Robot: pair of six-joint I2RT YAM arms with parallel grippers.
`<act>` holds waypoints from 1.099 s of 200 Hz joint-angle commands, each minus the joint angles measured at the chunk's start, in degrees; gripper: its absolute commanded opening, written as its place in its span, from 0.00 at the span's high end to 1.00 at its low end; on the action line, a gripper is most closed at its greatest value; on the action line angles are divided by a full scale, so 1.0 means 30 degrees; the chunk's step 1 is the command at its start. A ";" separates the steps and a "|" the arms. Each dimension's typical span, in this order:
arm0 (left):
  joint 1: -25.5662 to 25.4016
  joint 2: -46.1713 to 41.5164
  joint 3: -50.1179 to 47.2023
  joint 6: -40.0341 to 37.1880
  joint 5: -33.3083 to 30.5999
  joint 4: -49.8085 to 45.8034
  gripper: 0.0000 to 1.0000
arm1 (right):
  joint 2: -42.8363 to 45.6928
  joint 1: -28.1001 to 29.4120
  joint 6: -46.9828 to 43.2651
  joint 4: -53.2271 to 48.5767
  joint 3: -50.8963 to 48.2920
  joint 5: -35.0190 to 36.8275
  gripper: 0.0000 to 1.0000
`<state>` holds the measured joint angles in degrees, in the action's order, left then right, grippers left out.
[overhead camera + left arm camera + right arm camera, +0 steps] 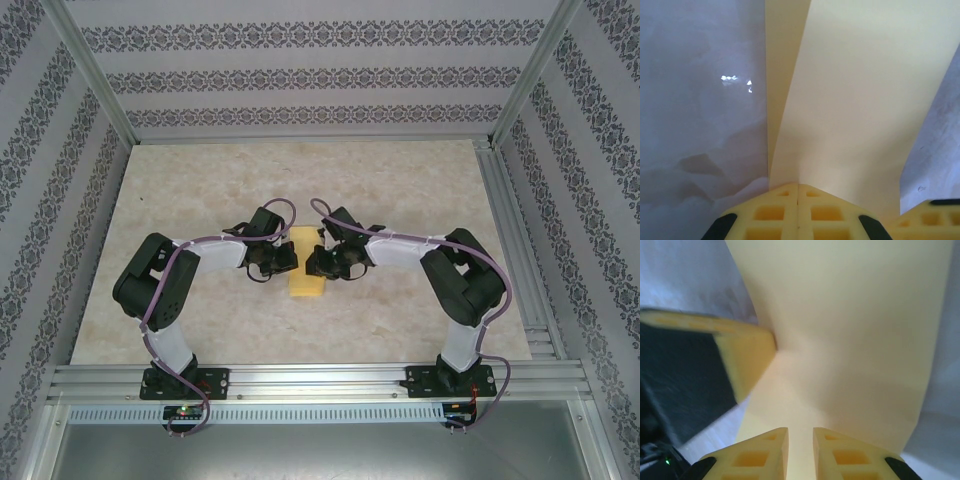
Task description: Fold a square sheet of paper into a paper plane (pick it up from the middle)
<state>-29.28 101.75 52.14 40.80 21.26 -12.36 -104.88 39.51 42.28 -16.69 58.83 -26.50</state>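
Observation:
The yellow-orange sheet of paper (305, 276) lies folded into a narrow strip at the table's middle, between both grippers. My left gripper (284, 262) comes in from the left. In the left wrist view its fingertips (798, 186) are pressed together at the paper's edge, and the sheet (855, 100) rises from them as a raised flap with a crease. My right gripper (319, 262) faces it from the right. Its jaws (800, 432) stand slightly apart over the paper (855, 330), which shows through the gap. One finger of the left gripper (747, 355) touches the sheet at the upper left.
The marble-patterned table (200, 200) stretches out on all sides of the paper. Aluminium frame rails (520, 250) run along the right side and the near edge. Patterned walls enclose the back and both sides.

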 commanded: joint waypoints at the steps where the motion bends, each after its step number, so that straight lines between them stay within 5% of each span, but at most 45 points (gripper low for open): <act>1: -0.0375 0.0880 -0.0300 -0.0152 -0.0667 -0.0895 1.00 | 0.0390 0.0158 0.0056 -0.0014 -0.0856 -0.0497 0.79; 100: -0.0385 0.0847 -0.0388 -0.0100 -0.0751 -0.0831 1.00 | 0.2315 0.0220 -0.0090 -0.0057 -0.2411 -0.0363 0.79; 151: -0.0392 0.0840 -0.0328 -0.0151 -0.0729 -0.0935 1.00 | 0.0889 0.0220 0.0063 -0.0161 -0.3570 -0.0116 0.81; 220: -0.0407 0.0883 -0.0315 -0.0247 -0.0699 -0.0831 1.00 | 0.3373 -0.1218 0.0282 0.1255 -0.1103 0.1117 0.82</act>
<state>-29.39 101.80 52.14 40.80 21.15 -12.25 -97.01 38.63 42.30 -17.34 50.85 -26.70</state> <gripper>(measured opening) 0.055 0.190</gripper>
